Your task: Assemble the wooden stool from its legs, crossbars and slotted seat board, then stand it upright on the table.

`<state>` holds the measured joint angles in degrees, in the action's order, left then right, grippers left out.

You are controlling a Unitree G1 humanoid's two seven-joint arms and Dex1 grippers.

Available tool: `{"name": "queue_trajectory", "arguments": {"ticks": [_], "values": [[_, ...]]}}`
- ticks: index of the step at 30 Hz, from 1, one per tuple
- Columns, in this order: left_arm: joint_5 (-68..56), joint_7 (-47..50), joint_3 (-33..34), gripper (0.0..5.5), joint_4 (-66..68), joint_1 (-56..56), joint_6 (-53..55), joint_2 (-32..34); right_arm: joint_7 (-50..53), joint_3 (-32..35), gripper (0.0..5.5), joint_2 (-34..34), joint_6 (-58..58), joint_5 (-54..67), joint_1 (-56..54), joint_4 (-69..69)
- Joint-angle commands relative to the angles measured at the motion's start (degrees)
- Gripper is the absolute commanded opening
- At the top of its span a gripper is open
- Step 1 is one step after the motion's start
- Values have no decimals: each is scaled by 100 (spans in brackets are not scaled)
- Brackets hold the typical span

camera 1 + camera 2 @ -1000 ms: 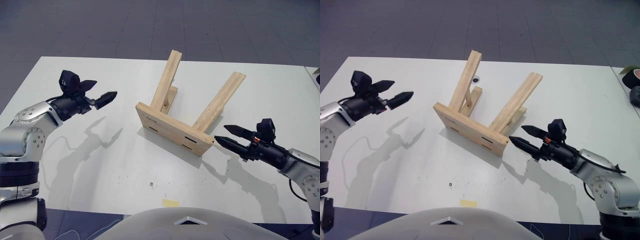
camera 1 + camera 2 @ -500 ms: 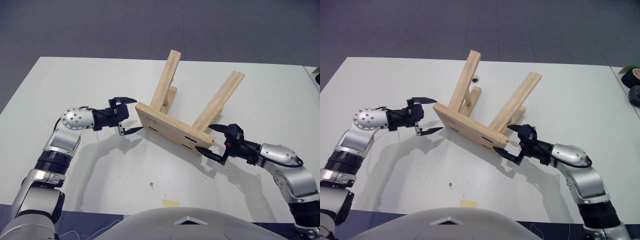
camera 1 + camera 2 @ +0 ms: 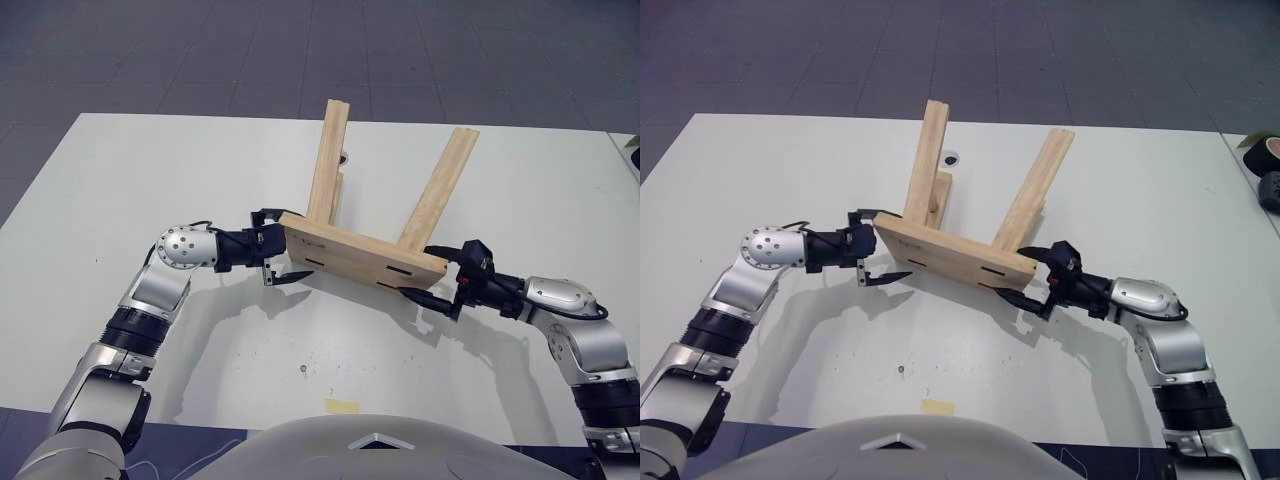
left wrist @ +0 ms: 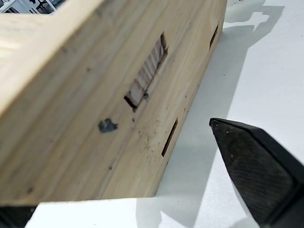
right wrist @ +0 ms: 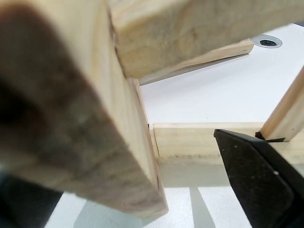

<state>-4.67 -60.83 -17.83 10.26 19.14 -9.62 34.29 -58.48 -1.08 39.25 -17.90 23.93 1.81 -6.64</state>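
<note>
Stool [image 3: 372, 225] on its side on the table [image 3: 150, 150], caught between the two grippers. The seat [image 3: 360, 258] is tilted, and its two visible legs [image 3: 440, 180] slant up and away from both wrists.

Left gripper [image 3: 283, 247] – spread, straddling one end of the seat. One finger [image 4: 256, 166] stands clear of the slotted face, with bare table showing in the gap. The other finger lies against or very near the opposite side.

Right gripper [image 3: 418, 272] – also spread, straddling the opposite end. Its visible finger [image 5: 251, 166] is off the wood, on the side the legs spring from.

Neither gripper appears clamped yet, so righting the stool probably depends on a firm pinch at both ends.

Likely hazards:
- Each gripper takes only the end of the seat. A shallow bite could slip off the corner once the load comes on.
- The legs hang their weight beyond the line joining the two grippers. The seat may pivot between the pads and swing back down.
- If one gripper closes first, the seat could be pushed sideways out of the other.
- If the arms rise unevenly, the board may twist and strain the leg joints in their slots, and a loose leg could work out.
- The lower fingers sit well clear of the table and may drag on it only if the arms sink.
</note>
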Motion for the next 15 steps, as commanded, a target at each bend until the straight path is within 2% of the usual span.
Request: {"name": "queue_trajectory", "arguments": {"ticks": [1, 12, 15], "values": [[-136, -291, -11, 456, -324, -165, 320, 107, -225, 25, 425, 112, -29, 33, -53, 99], [-208, -356, 56, 277, -623, -487, 555, 129, -480, -58, 250, 105, -108, 39, 165, 108], [-648, -697, 95, 231, -1104, -554, 1216, 296, -579, 17, 210, 124, -470, 356, 142, 2]]}}
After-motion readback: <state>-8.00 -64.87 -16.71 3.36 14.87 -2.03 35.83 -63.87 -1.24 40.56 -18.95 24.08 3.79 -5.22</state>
